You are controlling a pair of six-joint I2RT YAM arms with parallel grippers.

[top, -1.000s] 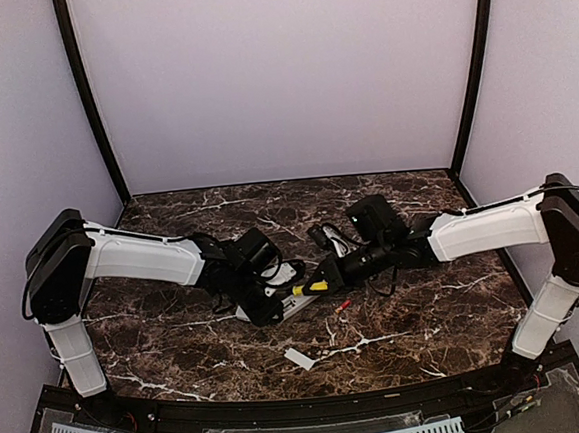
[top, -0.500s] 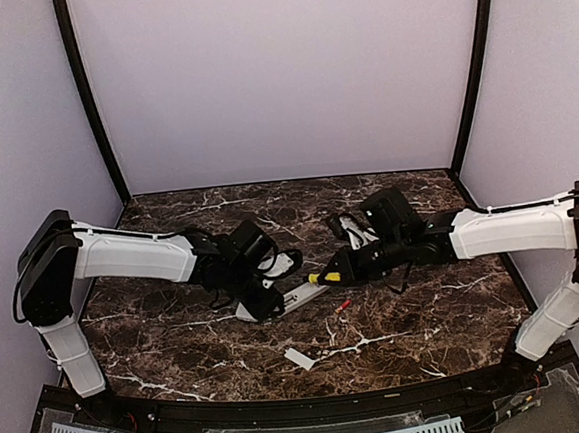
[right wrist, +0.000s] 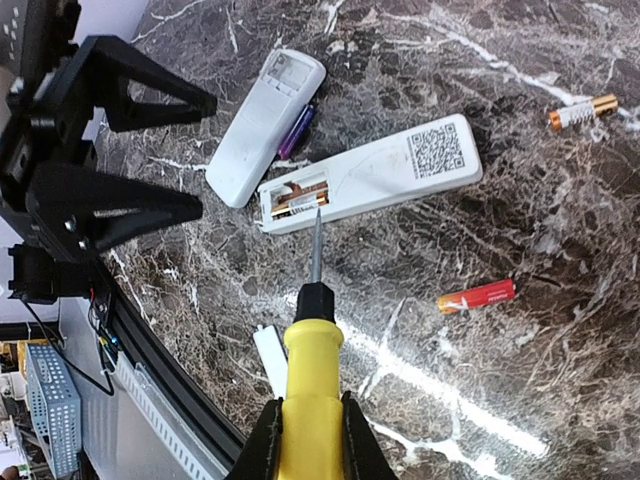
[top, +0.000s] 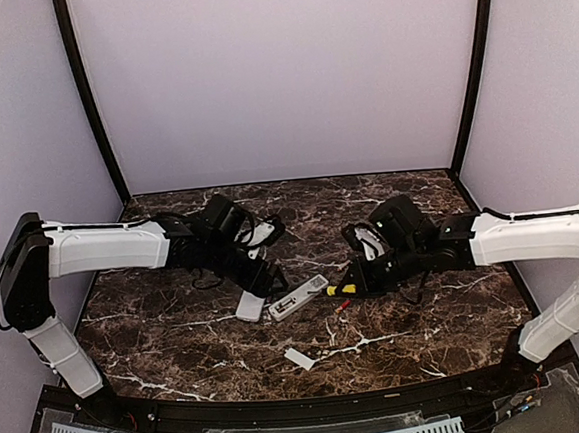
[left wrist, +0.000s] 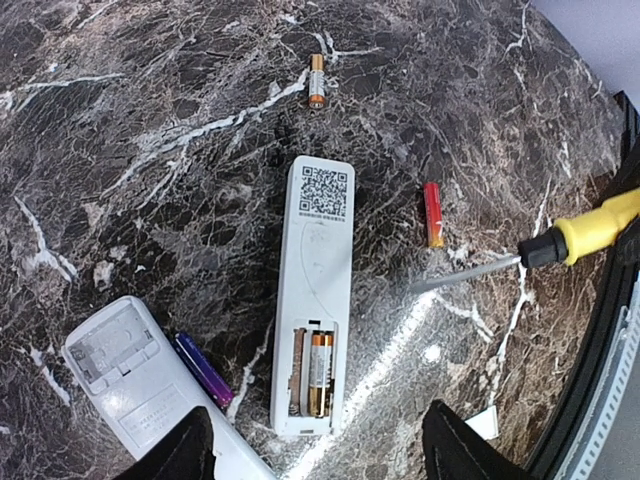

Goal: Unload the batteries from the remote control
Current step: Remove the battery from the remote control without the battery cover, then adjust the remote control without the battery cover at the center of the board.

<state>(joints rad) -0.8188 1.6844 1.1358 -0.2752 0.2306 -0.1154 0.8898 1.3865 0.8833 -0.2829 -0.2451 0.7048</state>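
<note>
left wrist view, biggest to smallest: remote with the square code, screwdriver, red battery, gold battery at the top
1. remote with the square code
2. screwdriver, though the picture's edge cuts it off
3. red battery and gold battery: they look alike, so no order between them

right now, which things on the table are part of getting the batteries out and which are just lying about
Job: QR-code remote, seated battery in its open bay, yellow-handled screwdriver in the right gripper, loose red battery, purple battery, gold-capped battery.
Lying about: second remote with empty bay, small white cover.
</note>
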